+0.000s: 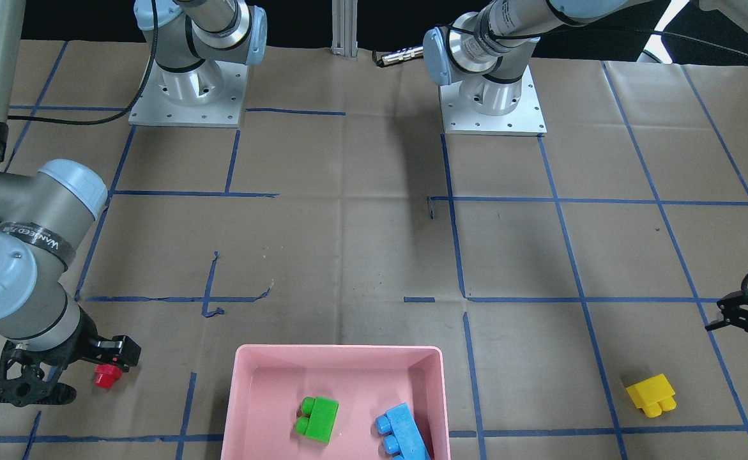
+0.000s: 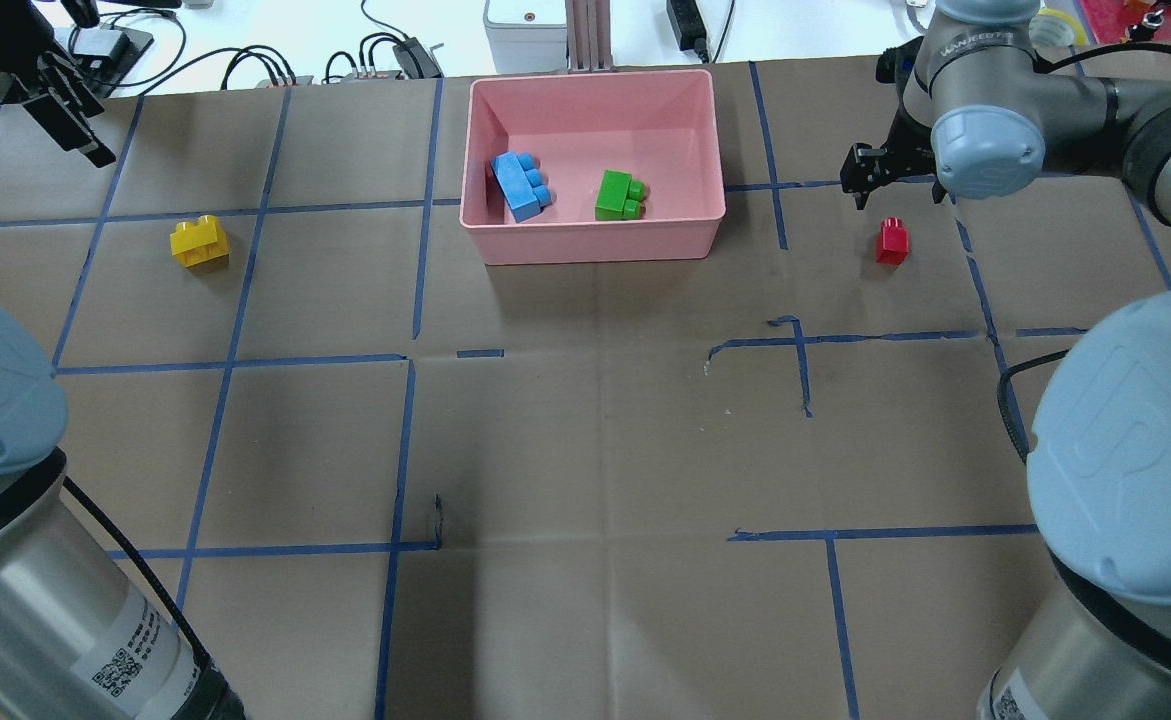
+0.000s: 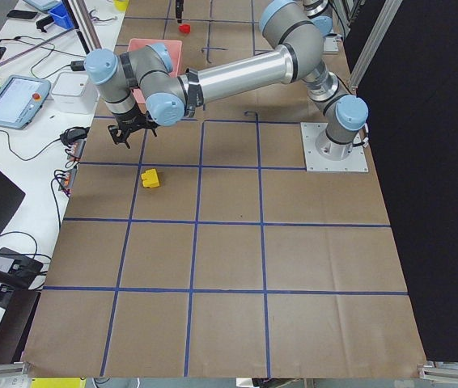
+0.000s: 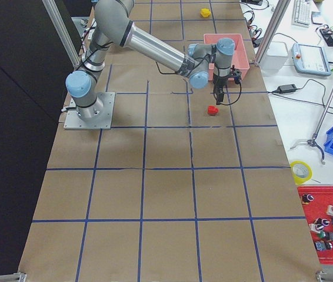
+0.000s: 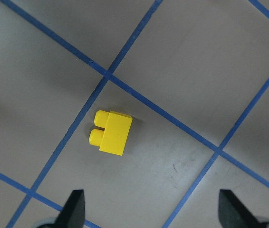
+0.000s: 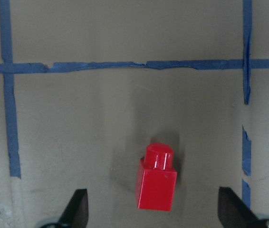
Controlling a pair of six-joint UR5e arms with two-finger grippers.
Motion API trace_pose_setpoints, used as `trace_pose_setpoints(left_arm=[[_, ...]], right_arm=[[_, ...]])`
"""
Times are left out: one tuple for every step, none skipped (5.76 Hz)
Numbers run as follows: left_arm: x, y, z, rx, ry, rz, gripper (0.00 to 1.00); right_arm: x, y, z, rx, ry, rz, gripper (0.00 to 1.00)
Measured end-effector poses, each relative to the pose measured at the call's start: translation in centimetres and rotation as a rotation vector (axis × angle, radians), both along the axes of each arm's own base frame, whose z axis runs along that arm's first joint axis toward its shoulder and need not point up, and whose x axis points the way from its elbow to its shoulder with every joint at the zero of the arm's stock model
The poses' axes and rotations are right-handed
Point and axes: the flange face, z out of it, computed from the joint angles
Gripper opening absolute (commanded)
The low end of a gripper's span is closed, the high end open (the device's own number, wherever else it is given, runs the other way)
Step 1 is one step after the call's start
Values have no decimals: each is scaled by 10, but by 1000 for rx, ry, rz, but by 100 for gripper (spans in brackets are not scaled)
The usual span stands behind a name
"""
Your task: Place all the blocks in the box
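Tabletop: brown paper with a blue tape grid. A white bench with cables sits past the far edge, and we judge it out of the way.

Box: pink, at the middle of the far edge. It's the only tall thing near either route, so we'd lift each load over the rim before moving in.

Left tool: fingers spread wide and empty, hanging high near the far left corner. Right tool: also spread and empty, hanging above the red brick toward the far right corner.

Blue brick and green brick: both already in the box, apart from each other, blue on the left side. We'd drop new ones into the bare floor farther from the robot so nothing lands on them.

Yellow brick: out on the paper near the far edge, left of the box. In the wrist view it lies ahead of the finger line and skewed. We'd move forward, turn the wrist square to its flat sides, then go down.

Red brick: near the far edge, right of the box, on its side. In the wrist view it's lined up between the fingertips. It's tiny, so we'd go straight down, close low on the flat faces and avoid the stud. Nothing stands between either brick and the box.
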Motion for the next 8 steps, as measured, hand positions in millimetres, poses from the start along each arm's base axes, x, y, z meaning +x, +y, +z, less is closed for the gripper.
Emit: trace_pose_setpoints(left_arm=[[-3, -5, -20, -22, -5, -76, 99], [-7, -8, -46, -53, -18, -112, 99], [-9, -8, -84, -87, -31, -124, 99], [-13, -2, -122, -115, -40, -131, 99], [-16, 8, -154, -125, -41, -132, 99], [-17, 17, -171, -119, -38, -129, 99], [-15, 21, -178, -114, -35, -126, 99], [-13, 22, -179, -115, -36, -131, 98]], right_arm=[[-9, 3, -17, 25, -8, -22, 92], [-12, 8, -33, 47, -14, -30, 93], [-13, 8, -44, 49, -16, -32, 91], [-13, 7, -52, 43, -15, -33, 73], [-13, 7, -56, 45, -16, -34, 32], [-13, 8, -58, 57, -17, -39, 6], [-12, 10, -59, 80, -20, -43, 3], [-13, 11, -53, 93, -21, -40, 3]])
